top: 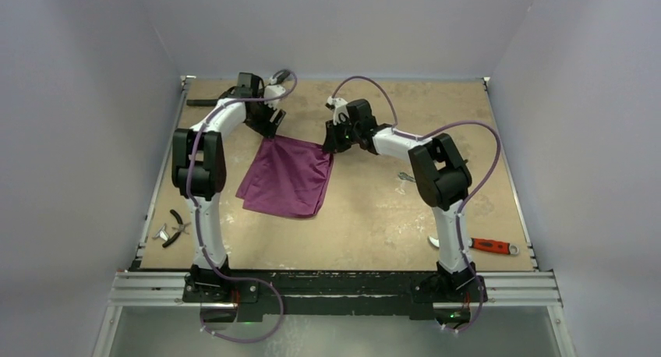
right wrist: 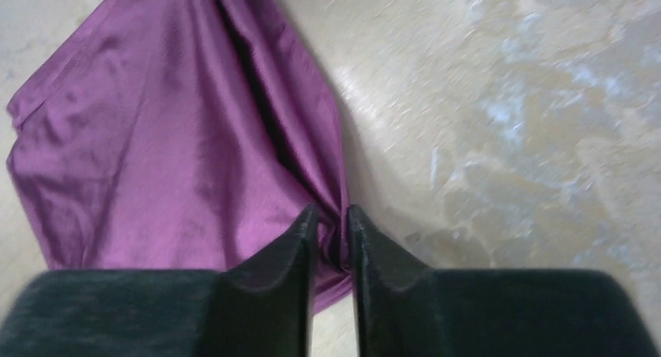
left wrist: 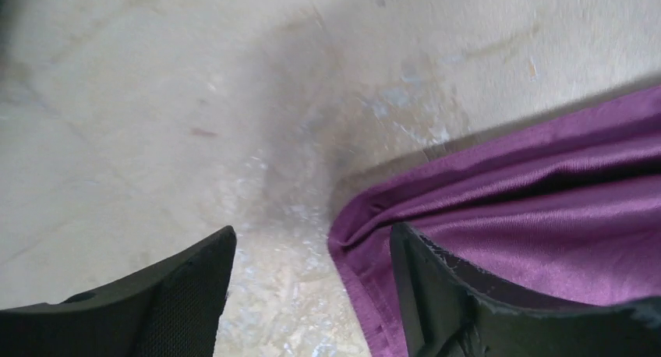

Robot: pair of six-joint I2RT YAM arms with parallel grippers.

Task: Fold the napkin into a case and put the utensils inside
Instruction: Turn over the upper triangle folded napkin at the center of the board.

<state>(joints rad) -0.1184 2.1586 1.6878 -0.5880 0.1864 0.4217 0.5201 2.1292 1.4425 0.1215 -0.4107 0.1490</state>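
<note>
Right claw (right wrist: 334,223) pinches a napkin (right wrist: 156,139) corner between nearly closed fingers, cloth spreading ahead of it, while left claw (left wrist: 312,248) gapes wide, gripping nothing, another corner lying between its 2 fingers.

Plum-purple napkin (top: 284,178) lies spread out — shiny, creased — far corners bunched.

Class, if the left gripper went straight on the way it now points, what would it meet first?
Most likely the bare table, just beside a corner of the napkin. The left gripper stands open, one finger over the cloth's edge, so that finger might touch cloth first; depth is unclear.
</note>
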